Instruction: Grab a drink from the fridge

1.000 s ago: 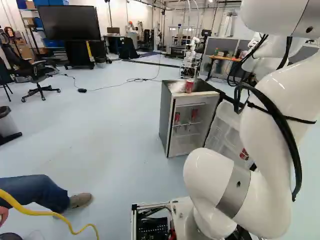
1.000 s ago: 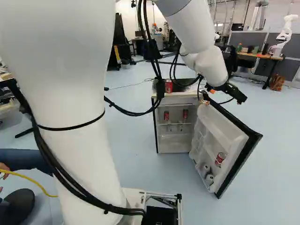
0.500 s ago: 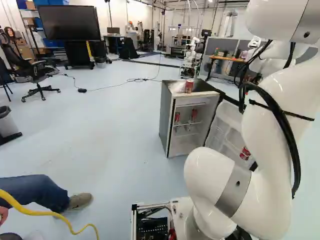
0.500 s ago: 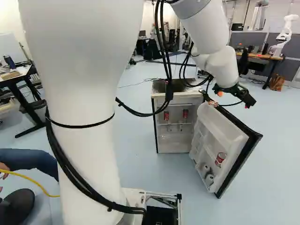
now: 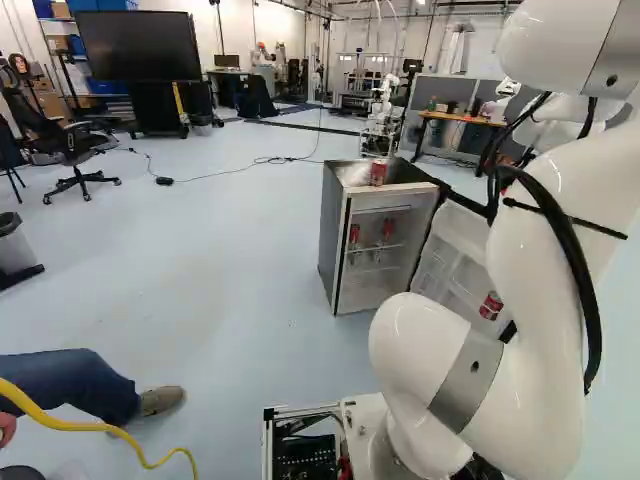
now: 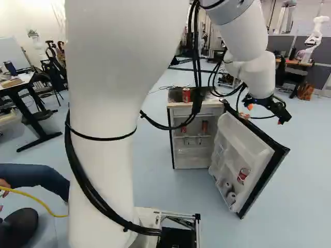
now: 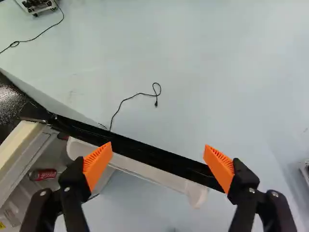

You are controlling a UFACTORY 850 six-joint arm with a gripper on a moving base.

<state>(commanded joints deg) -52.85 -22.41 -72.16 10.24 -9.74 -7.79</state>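
My gripper [image 6: 265,114] is over the opened fridge door [image 6: 248,155], at the right of the right base view. In the wrist view the gripper [image 7: 158,149] stands wide open, nothing held; the door's black edge [image 7: 159,157] runs beneath, crossing the space between its fingers. The fridge [image 5: 335,235] shows two red cans [image 5: 354,234] [image 5: 388,230] on an inner shelf; a red can [image 7: 42,174] shows inside it, beside the gripper. Another red can [image 5: 378,172] stands on top. The door holds a red-and-silver can [image 6: 243,175] and pale cans [image 6: 230,198] below it.
A black cable [image 7: 137,94] lies on the floor beyond the door. A person's leg [image 5: 70,385] and a yellow cable [image 5: 90,427] are at the left of the left base view. Another robot [image 6: 316,37] stands by a desk [image 6: 295,62] farther back.
My arm has swung to the right in the right base view, carrying the open gripper right and slightly lower over the door. The base, fridge and cans have not moved.
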